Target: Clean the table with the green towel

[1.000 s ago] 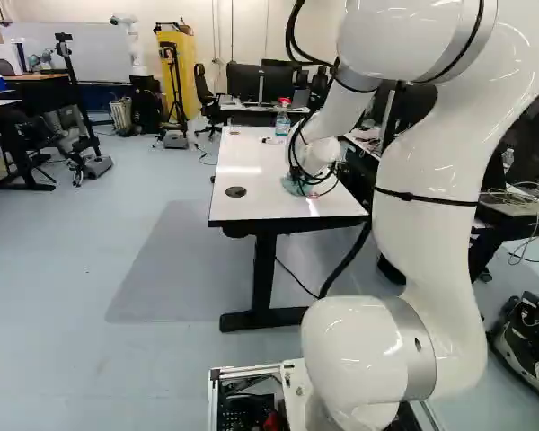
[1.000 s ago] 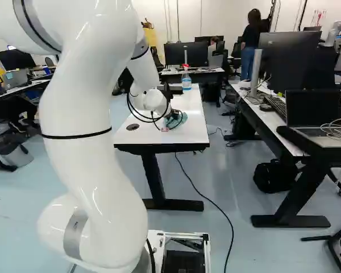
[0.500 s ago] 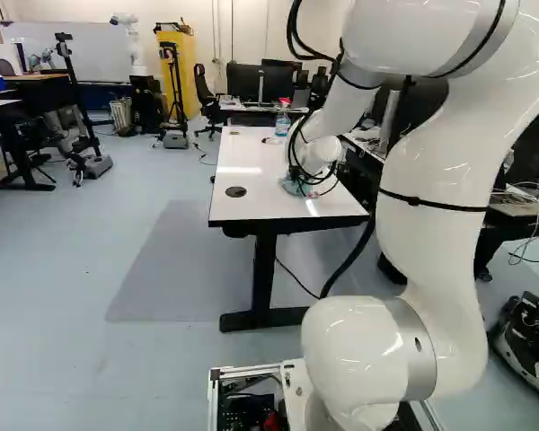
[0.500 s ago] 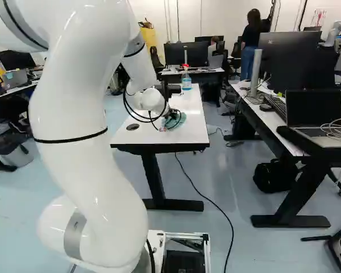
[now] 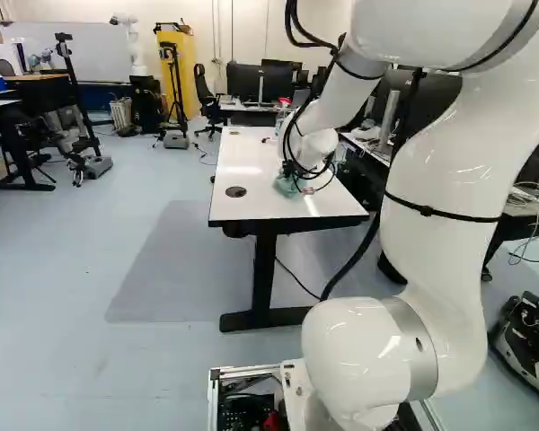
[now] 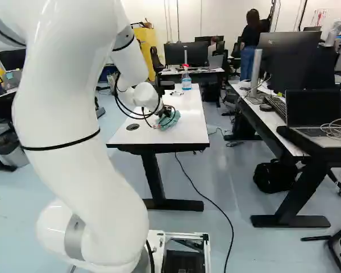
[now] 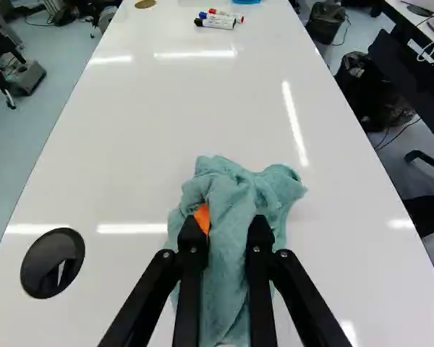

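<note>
Black hand (image 6: 166,112) pinching a crumpled green towel (image 7: 228,191) on a white table (image 7: 145,173); markers (image 7: 215,24) lie toward the table's far end.

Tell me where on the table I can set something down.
The widest bare patch of table lies between the towel and the markers; a smaller one separates towel and black grommet. It is crowded at the far end, with markers and bottle, and around the hand gripping the towel.
</note>
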